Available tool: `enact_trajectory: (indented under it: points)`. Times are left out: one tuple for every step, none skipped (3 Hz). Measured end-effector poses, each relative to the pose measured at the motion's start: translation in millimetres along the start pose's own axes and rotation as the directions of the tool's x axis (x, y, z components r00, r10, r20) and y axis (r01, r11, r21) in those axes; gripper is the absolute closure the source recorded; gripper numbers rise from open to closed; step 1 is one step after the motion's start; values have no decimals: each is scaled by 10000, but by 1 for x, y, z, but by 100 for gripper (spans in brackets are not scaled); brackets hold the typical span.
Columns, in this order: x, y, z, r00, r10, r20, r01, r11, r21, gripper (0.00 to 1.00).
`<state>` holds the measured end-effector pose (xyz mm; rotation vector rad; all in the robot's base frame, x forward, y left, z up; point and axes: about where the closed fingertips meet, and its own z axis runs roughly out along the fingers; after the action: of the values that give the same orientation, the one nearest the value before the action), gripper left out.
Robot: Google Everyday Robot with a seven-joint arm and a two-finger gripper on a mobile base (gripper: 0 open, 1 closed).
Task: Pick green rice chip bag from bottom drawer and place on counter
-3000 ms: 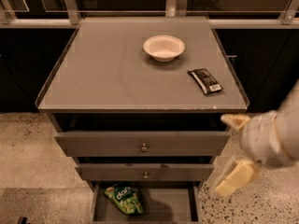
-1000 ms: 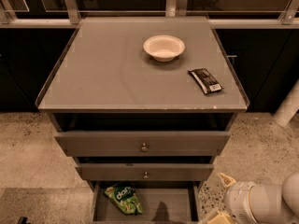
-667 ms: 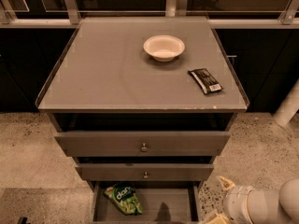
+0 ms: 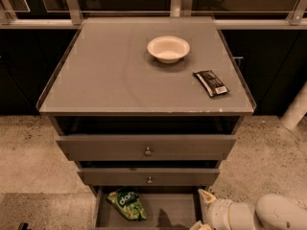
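Observation:
The green rice chip bag (image 4: 126,204) lies in the left part of the open bottom drawer (image 4: 177,210), on its flat grey floor. My gripper (image 4: 202,211) is low at the bottom right, at the drawer's right edge, well to the right of the bag; one pale finger (image 4: 207,198) points up and the other is cut by the frame edge. The white arm (image 4: 259,214) runs off to the right. The counter (image 4: 110,71) is the grey top of the cabinet above.
A white bowl (image 4: 168,48) and a small black flat wrapper (image 4: 210,82) lie on the counter's right half. Two wider drawers with metal knobs (image 4: 147,151) sit partly pulled out above the bottom drawer. Speckled floor surrounds the cabinet.
My gripper has dropped from beside the upper drawers to the bottom drawer's right edge. Over the last second it kept moving. The bag has not moved.

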<state>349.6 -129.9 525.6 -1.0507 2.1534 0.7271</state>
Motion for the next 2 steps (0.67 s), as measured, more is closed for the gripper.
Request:
enact_trajectory:
  points:
    - [1,1,1,10000,5,-64,-5,10000,52,0]
    - [16,-2,26,10000,82,-27,-83,9996,-281,0]
